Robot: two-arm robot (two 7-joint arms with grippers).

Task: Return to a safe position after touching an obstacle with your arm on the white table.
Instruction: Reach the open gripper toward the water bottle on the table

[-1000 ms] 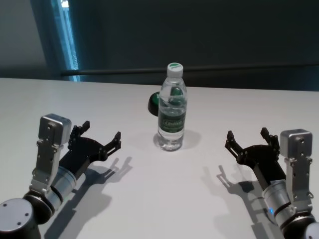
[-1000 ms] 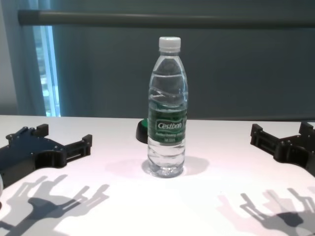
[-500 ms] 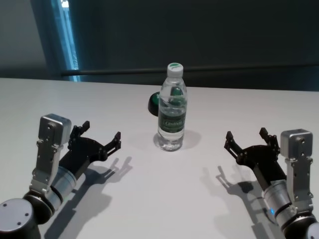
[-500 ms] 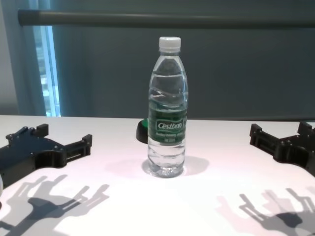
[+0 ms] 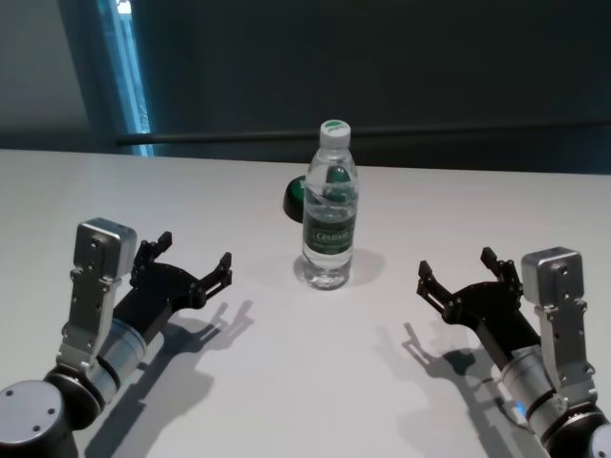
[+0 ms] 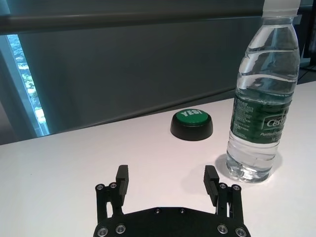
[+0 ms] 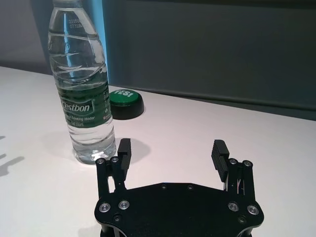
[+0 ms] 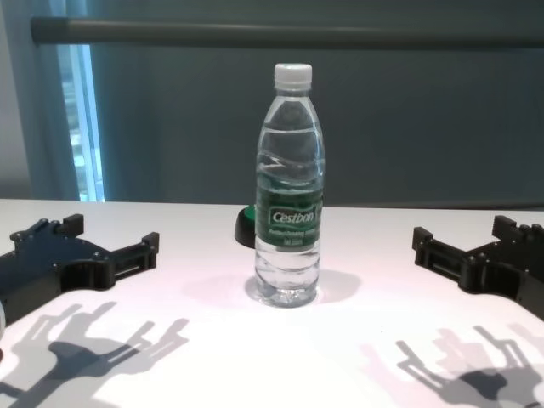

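Bottle: upright on the worktop, untouched.
Right gripper: fingers spread, near bottle.
Left gripper: spread, parked.
Risk: a sideways nudge topples it.

Both arms end in silver wrist housings carrying black, screw-studded two-fingered tools.

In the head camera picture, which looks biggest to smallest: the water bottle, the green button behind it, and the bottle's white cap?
1. Water bottle, clearly largest.
2. Green button, partly hidden behind the bottle and farther away, so its real size is unsure.
3. White cap, smallest.
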